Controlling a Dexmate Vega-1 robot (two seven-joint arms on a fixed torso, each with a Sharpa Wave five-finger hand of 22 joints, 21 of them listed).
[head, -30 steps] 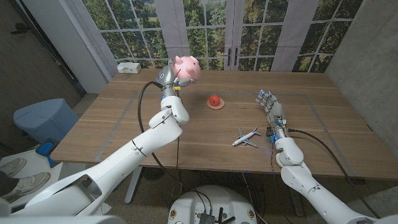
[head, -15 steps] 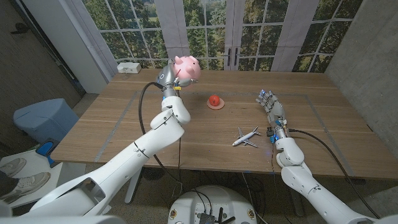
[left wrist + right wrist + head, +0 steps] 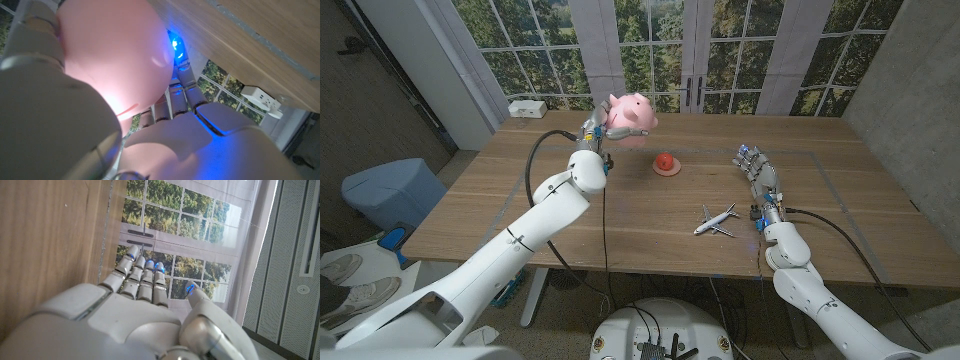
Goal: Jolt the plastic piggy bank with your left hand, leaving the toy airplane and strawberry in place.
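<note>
My left hand [image 3: 597, 131] holds the pink plastic piggy bank [image 3: 630, 112] up in the air over the table's far left part. In the left wrist view the pig's pink body [image 3: 110, 55] sits against my left hand [image 3: 200, 145], whose fingers [image 3: 182, 70] wrap it. The strawberry [image 3: 664, 160] rests on a small round disc near the table's middle. A white toy airplane [image 3: 716, 219] lies nearer the front, right of centre. My right hand [image 3: 756, 168] stands on its edge to the airplane's right, fingers straight and holding nothing; the same hand [image 3: 140, 310] shows beside the wooden tabletop.
The wooden table [image 3: 820, 215] has a taped rectangle outline. A white power strip [image 3: 528, 108] lies at the far left corner. Large windows stand behind the table. A blue bin [image 3: 390, 190] sits on the floor to the left.
My left hand has swung the piggy bank to the right and turned it; the left forearm has shifted left. Strawberry, airplane and right hand have stayed put.
</note>
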